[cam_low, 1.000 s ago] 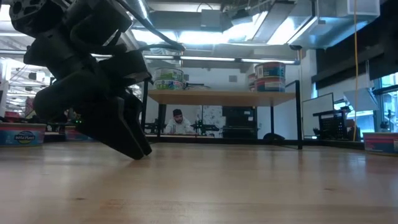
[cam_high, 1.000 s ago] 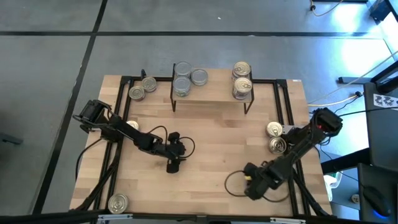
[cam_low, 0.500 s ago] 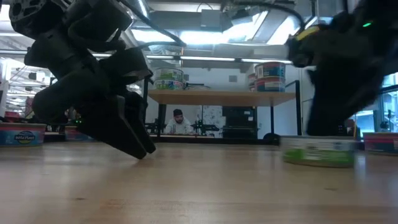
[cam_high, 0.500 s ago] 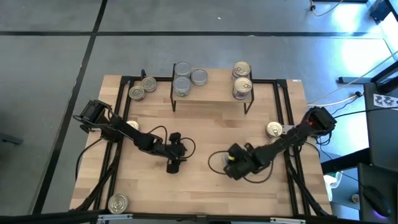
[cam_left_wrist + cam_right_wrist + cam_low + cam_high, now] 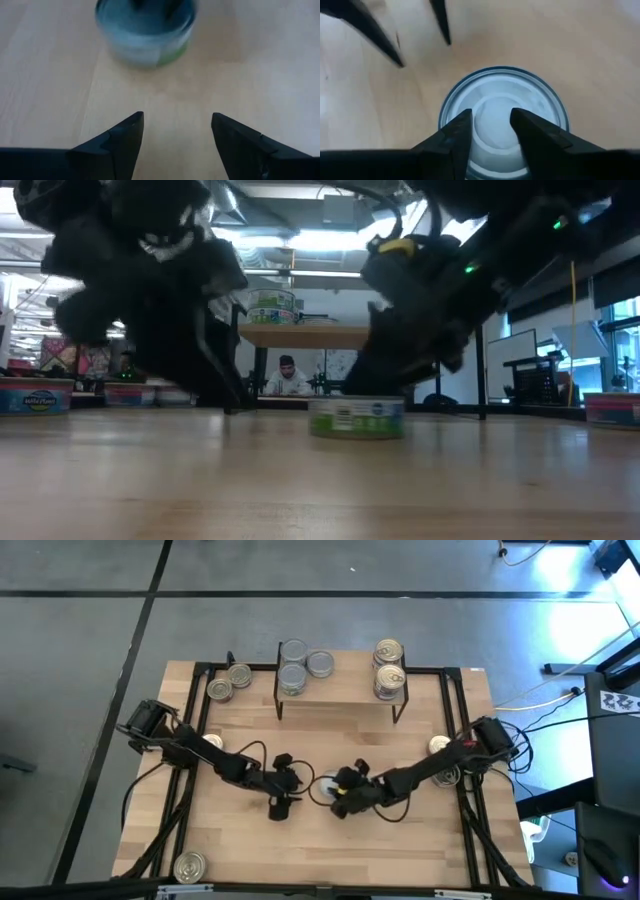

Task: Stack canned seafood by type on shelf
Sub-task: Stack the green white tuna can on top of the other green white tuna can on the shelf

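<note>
A short round can point(image 5: 322, 788) with a silver top and a green-and-white label point(image 5: 355, 418) stands upright on the table's middle. My right gripper point(image 5: 490, 112) reaches it from the table's right, slanting down, its fingers a little apart over the can's top. My left gripper point(image 5: 295, 788) stands open just left of the can, which lies ahead of its fingers point(image 5: 145, 32) without touching them. At the far edge, the shelf point(image 5: 340, 700) carries silver-topped cans point(image 5: 293, 665) at its left end and gold-topped cans point(image 5: 388, 668) at its right end. My right gripper has both fingertips point(image 5: 462, 120) on or just over the middle of the can's silver top point(image 5: 492, 102), with a gap between them. The fingers slant down from the table's right and hide the can's near rim. The can stands level on the table.
Loose cans sit at the far left point(image 5: 228, 682), the near left corner point(image 5: 190, 865) and the right edge point(image 5: 440, 747). The shelf's thin black legs point(image 5: 480, 370) stand behind the can. Bare wood lies in front of both grippers.
My right gripper has swept from the near right corner toward the table's middle, turning as it went. The can has slid along the table with it, staying upright, and now lies in front of my left gripper.
</note>
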Robot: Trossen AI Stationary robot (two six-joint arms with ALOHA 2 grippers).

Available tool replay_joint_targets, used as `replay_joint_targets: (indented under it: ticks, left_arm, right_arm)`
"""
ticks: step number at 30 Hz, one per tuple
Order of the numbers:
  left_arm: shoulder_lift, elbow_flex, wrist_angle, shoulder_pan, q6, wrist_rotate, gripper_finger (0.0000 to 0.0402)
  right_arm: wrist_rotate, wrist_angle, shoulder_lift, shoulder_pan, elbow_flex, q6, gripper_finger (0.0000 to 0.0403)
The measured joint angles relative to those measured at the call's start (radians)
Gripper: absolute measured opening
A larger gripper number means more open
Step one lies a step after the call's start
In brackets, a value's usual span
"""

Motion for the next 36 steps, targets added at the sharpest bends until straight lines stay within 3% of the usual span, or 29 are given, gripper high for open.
replay_joint_targets:
  ticks: [4, 8, 17, 21, 27, 32, 36]
  left_arm:
    - [-0.132, 0.002, -0.036, -0.003, -0.023, 0.024, 0.0233]
    - [-0.208, 0.001, -0.006, -0.003, 0.009, 0.023, 0.0233]
    - [-0.08, 0.029, 0.239, 0.024, 0.14, 0.014, 0.0233]
    - [0.005, 0.144, 0.127, 0.049, 0.156, 0.017, 0.0233]
    - [0.052, 0.306, -0.233, 0.086, 0.164, 0.066, 0.0233]
    - [0.045, 0.313, -0.263, 0.092, 0.201, 0.07, 0.0233]
    - [0.057, 0.313, -0.226, 0.102, 0.211, 0.116, 0.0233]
  right_arm:
    - [0.011, 0.124, -0.001, -0.005, -0.006, -0.135, 0.0159]
    - [0.051, 0.134, -0.056, 0.0, 0.019, -0.278, 0.0159]
    - [0.058, 0.015, -0.214, 0.06, 0.023, -0.427, 0.0159]
    - [0.041, 0.003, -0.216, 0.064, 0.022, -0.428, 0.0159]
    - [-0.015, 0.029, -0.212, 0.054, 0.023, -0.426, 0.0159]
    - [-0.001, 0.071, -0.213, 0.041, 0.023, -0.401, 0.0173]
    - [-0.093, 0.039, -0.213, 0.034, 0.023, -0.389, 0.023]
